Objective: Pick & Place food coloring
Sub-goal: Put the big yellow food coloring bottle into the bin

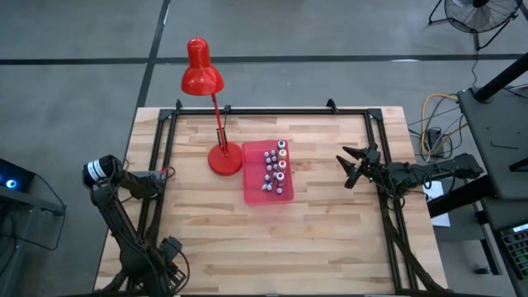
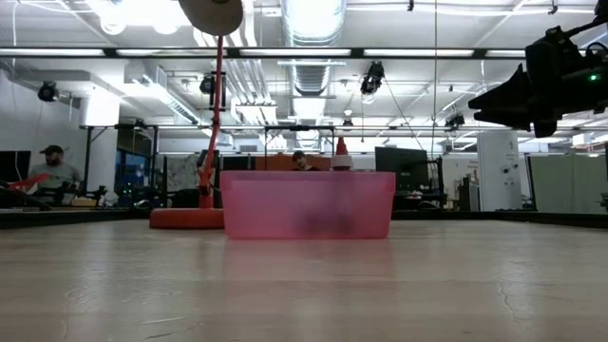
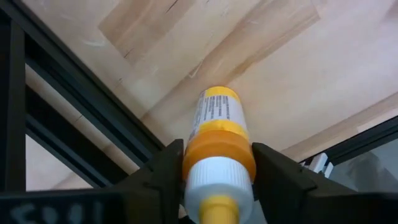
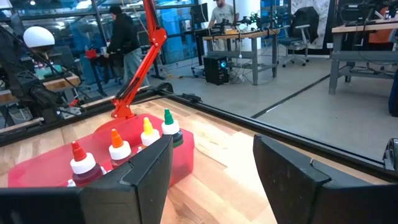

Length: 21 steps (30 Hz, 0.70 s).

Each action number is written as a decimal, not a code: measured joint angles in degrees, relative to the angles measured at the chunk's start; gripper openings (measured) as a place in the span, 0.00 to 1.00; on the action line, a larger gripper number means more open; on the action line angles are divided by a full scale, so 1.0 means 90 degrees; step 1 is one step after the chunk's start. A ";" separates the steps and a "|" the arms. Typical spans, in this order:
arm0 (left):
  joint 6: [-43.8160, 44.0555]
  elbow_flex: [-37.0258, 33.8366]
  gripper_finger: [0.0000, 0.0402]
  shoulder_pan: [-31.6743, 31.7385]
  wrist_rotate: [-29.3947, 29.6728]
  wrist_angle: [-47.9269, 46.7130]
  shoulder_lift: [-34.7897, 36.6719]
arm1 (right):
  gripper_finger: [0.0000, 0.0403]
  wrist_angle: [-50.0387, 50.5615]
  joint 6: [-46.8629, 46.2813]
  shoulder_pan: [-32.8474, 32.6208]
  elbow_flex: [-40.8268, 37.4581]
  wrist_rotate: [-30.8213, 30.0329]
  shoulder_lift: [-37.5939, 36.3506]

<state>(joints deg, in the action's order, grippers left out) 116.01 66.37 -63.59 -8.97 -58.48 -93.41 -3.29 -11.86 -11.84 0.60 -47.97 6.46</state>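
Wood table (image 1: 330,239), left jaws (image 3: 217,165) clamping yellow bottle (image 3: 217,124)

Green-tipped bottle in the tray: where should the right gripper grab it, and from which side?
Probably the neck under the cap, coming straight down. The green-tipped bottle stands upright at the end of a tight row in the pink tray, whose wall hides its body, so only the top is free. The right gripper is open and beside the tray.

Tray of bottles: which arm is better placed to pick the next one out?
The right, I'd judge. Its claw is open and empty, aimed at the tray from just beside it. The left claw is shut on a yellow bottle at the table's far left edge, so it's occupied.
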 joint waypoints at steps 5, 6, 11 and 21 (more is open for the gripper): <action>-0.0014 0.0000 0.30 0.0000 -0.0003 -0.0005 0.0000 | 0.53 0.0000 -0.0003 0.0002 -0.0002 -0.0002 0.0000; -0.0049 0.0000 0.30 0.0001 -0.0003 -0.0005 0.0000 | 0.53 0.0000 -0.0006 0.0002 -0.0001 -0.0001 0.0000; -0.0302 -0.0005 0.30 0.0112 0.0000 -0.0110 0.0047 | 0.53 0.0000 -0.0005 0.0000 -0.0002 -0.0002 0.0000; -0.2035 0.0413 0.30 0.1171 0.0517 -0.0944 0.0189 | 0.53 0.0000 0.0002 0.0000 0.0000 -0.0002 0.0000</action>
<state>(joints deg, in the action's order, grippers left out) 97.69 70.09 -53.05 -4.32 -66.98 -91.70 -3.29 -11.84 -11.83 0.60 -47.99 6.46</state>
